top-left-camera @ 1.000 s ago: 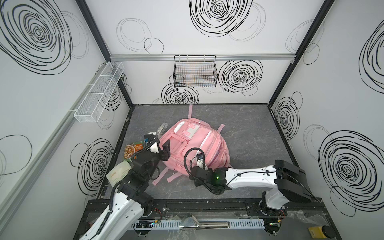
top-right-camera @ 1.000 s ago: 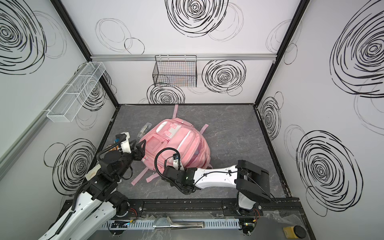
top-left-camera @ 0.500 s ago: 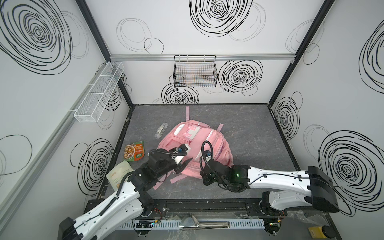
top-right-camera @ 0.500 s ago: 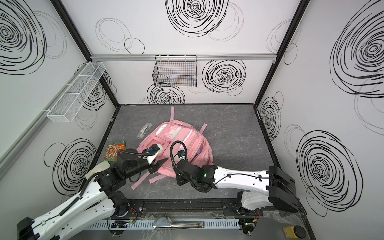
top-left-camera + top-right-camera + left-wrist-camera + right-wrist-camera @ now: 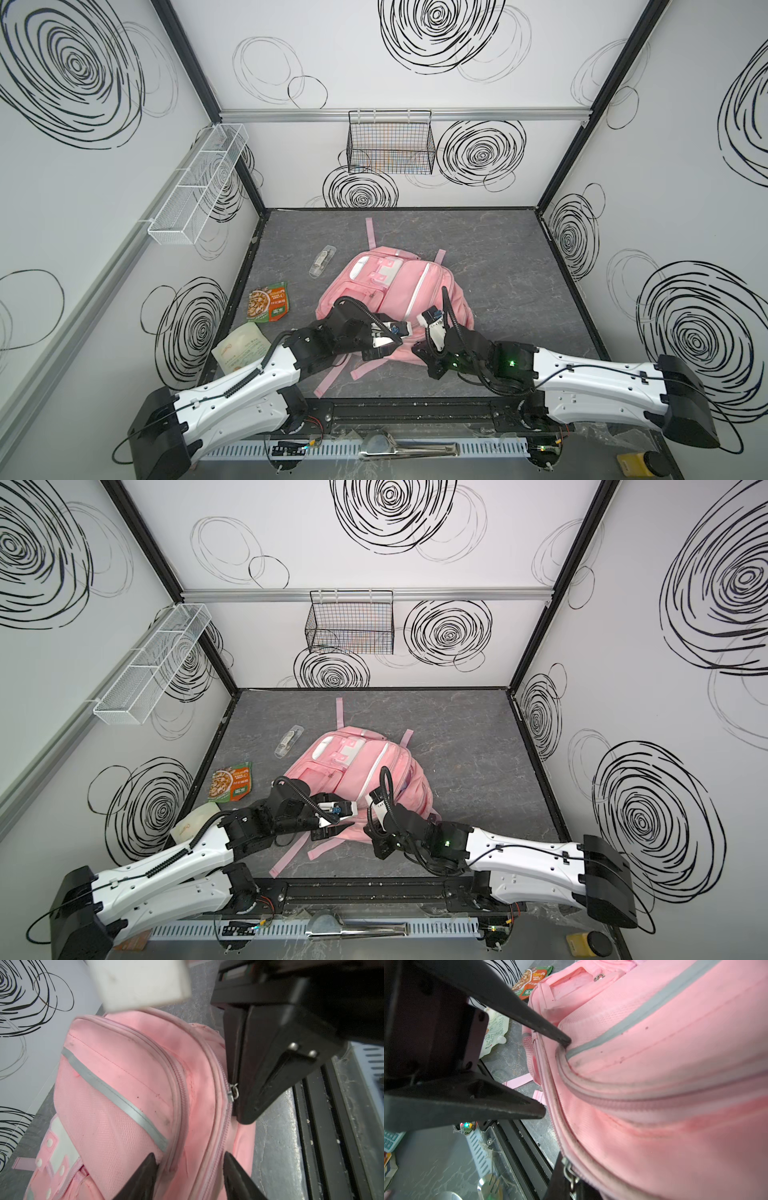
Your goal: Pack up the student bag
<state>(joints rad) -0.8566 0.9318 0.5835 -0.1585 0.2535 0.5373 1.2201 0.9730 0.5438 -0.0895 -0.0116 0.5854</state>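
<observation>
1. The student bag (image 5: 399, 291) lies front-up on the bench (image 5: 498, 270), in the lower centre of both top views. Its straps trail toward the lower edge of the frame.
2. Right tool (image 5: 569, 1178): closed, pinching the metal zipper pull (image 5: 233, 1089) on the bag's outer zipper track. Judged purpose: to draw the slider along that track and open the compartment.
3. Left tool (image 5: 190, 1159): jaws apart, straddling the ridge of fabric that carries the zipper tracks. One fingertip (image 5: 564, 1042) touches the end of the grey trim (image 5: 633, 1014); the other stands just off the outer seam. No pinch can be made out. Judged purpose: to brace the fabric so that the slider runs rather than the whole bag dragging across the bench.
4. Relative position: both tools work at the bag's lower end in the top views, the left tool from the lower left and the right tool from the lower right. Their tips are close together but apart. The bulk of the bag lies above them in the frame.
5. The zipper track reads as closed along the length shown, so the compartment is judged not yet open.
6. Loose goods lie on the bench to the left of the bag and apart from it: a snack packet (image 5: 269, 306), a white pouch (image 5: 239, 349) and a clear wrapper (image 5: 322, 261). Packing is judged to be at an early stage.
</observation>
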